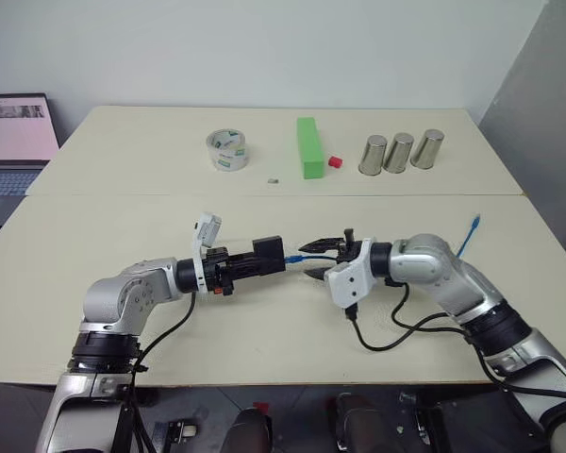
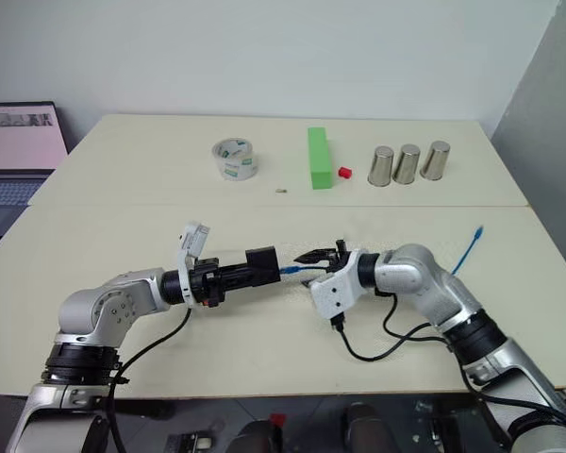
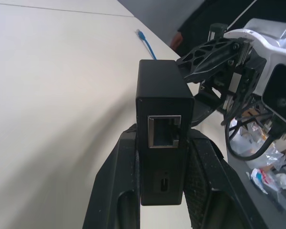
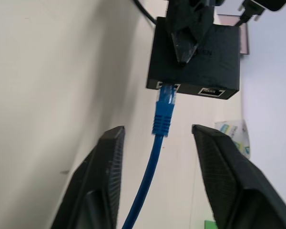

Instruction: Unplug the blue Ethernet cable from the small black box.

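Blue Ethernet cable (image 4: 161, 125) is still plugged into the small black box (image 4: 195, 55), its clear plug seated in one port on the box's side, with a second port beside it empty. The left end effector (image 1: 264, 261) is clamped shut on the box and holds it above the near tabletop (image 1: 94, 236), pointing right. The right end effector (image 4: 157, 162) faces it from the right with its fingers spread wide, one on each side of the cable just behind the plug, gripping nothing. The cable's free end (image 1: 474, 225) lies far right on the tabletop.

The step in hand looks like the regrasp before the pull: next the right fingers should close on the plug (likely pressing its latch) and draw straight away from the box.

Three metal cups (image 1: 400, 151) stand far right; what is in them cannot be told.
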